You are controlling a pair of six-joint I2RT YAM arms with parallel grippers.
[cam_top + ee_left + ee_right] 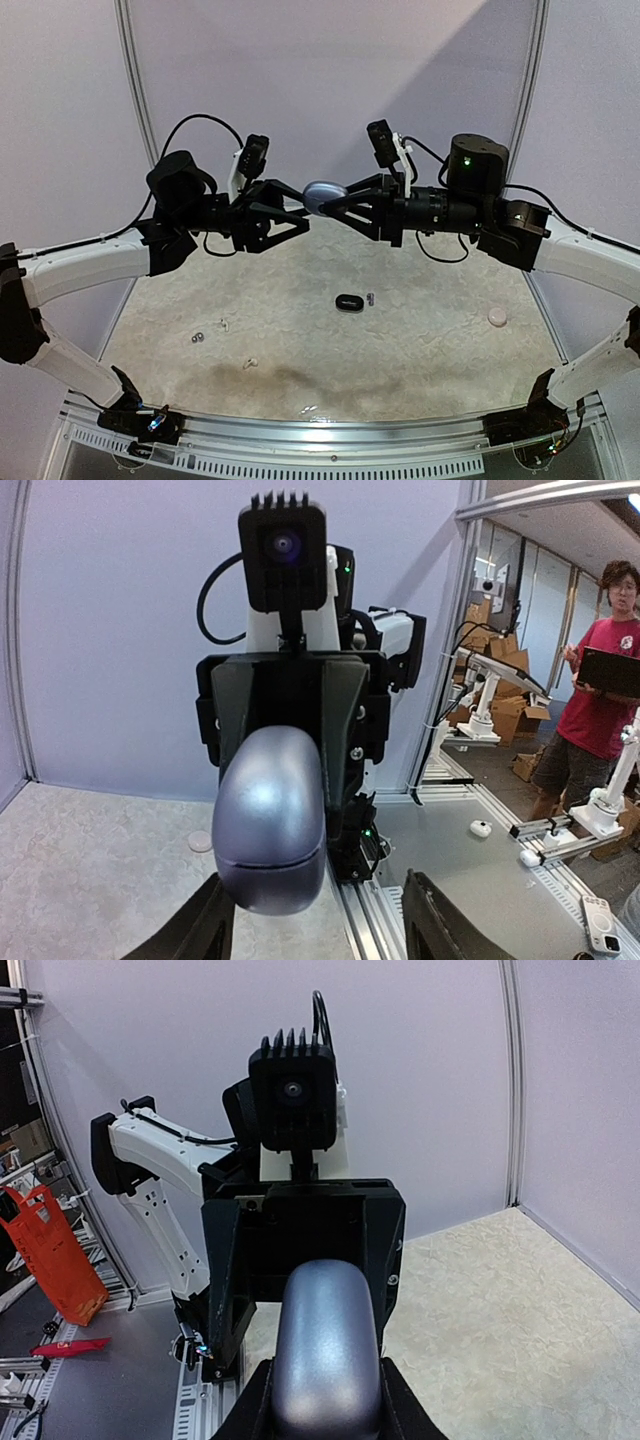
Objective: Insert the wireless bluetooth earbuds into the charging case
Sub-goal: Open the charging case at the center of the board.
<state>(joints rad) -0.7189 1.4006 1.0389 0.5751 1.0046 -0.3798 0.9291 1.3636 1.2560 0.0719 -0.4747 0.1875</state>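
A silvery-grey charging case, lid closed, is held in the air between the two raised arms. My right gripper is shut on it; in the right wrist view both fingers press the sides of the case at my right gripper. My left gripper faces it, open. In the left wrist view the case sits between the spread fingers, near the left one, without clear contact. Tiny earbuds lie on the table: a grey one, a white one and a dark one.
A small black oval case lies mid-table. A white round disc rests at the right, also seen as the disc. White walls enclose the table's back and sides. A person stands beyond the cell.
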